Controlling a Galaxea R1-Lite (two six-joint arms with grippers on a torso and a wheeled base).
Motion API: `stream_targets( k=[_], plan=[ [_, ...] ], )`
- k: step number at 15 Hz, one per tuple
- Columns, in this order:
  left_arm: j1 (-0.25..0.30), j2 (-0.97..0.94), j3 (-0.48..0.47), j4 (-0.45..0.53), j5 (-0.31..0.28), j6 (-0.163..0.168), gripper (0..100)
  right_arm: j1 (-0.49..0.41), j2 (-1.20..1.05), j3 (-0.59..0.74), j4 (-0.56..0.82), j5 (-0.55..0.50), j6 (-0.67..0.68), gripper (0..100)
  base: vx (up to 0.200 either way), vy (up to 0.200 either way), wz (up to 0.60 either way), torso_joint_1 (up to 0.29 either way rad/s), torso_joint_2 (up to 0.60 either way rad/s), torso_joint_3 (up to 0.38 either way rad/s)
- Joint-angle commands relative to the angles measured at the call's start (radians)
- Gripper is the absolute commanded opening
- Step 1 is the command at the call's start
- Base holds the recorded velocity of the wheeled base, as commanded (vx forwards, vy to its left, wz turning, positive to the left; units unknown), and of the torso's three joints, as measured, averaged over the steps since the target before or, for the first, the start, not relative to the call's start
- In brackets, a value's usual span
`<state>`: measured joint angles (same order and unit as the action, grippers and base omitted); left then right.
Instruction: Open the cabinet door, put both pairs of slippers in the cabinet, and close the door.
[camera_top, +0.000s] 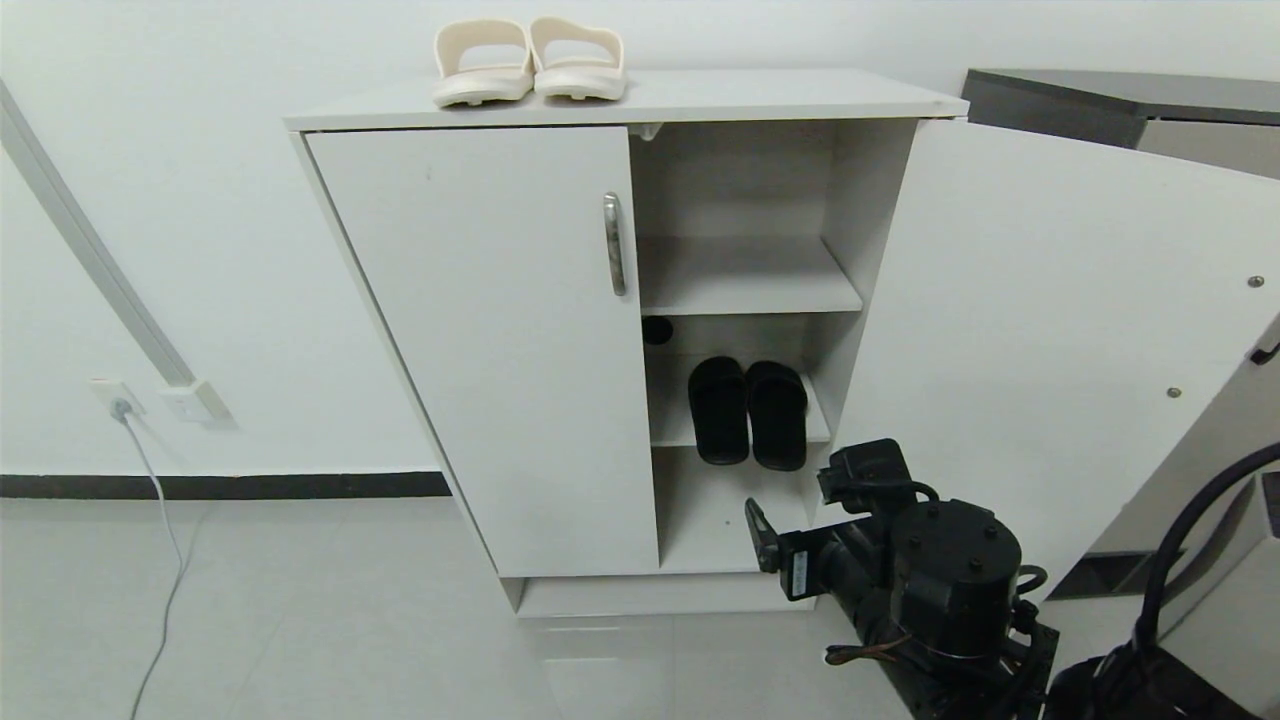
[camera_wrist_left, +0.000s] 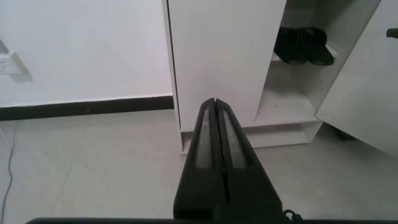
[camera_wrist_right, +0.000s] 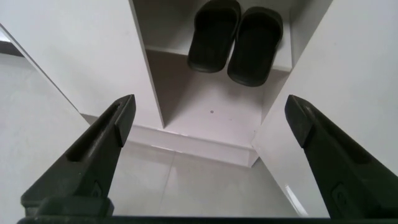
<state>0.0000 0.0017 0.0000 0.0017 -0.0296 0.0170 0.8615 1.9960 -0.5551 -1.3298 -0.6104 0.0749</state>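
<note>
White cabinet (camera_top: 780, 95): R door (camera_top: 1050, 330) swung open, L door (camera_top: 480, 350) shut, metal handle (camera_top: 614, 244) at its inner edge. Black slippers (camera_top: 748, 412) sit side by side on mid shelf (camera_top: 668, 410), near ends just past its front edge. Beige slippers (camera_top: 530, 62) sit on cabinet top at front edge, above L door. Right hand (camera_wrist_right: 209, 106): fingers spread wide, empty, in front of bottom compartment. Left hand (camera_wrist_left: 214, 109): fingers pressed together, empty, over floor (camera_top: 300, 620), facing L door.

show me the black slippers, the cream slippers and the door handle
black slippers (camera_top: 720, 408): head view, upper of the left one
cream slippers (camera_top: 484, 84): head view, toe end of the left one
door handle (camera_top: 614, 245): head view, middle of the metal bar
</note>
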Motion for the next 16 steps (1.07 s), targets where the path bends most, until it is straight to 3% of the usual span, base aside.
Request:
stream_targets(
  k=[1, 7, 16],
  plan=[
    [0.000, 0.000, 0.000, 0.000, 0.000, 0.000, 0, 0.001, 0.007, 0.000, -0.003, 0.000, 0.000, 100, 0.000, 0.000, 0.00, 0.000, 0.00, 0.000],
    [0.000, 0.000, 0.000, 0.000, 0.000, 0.000, 0, 0.001, 0.021, 0.000, -0.003, 0.000, 0.000, 100, 0.000, 0.000, 0.00, 0.000, 0.00, 0.000],
    [0.000, 0.000, 0.000, 0.000, 0.000, 0.000, 0, 0.002, 0.023, 0.000, -0.003, 0.000, 0.000, 100, 0.000, 0.200, 0.00, 0.004, 0.00, 0.004]
  ],
)
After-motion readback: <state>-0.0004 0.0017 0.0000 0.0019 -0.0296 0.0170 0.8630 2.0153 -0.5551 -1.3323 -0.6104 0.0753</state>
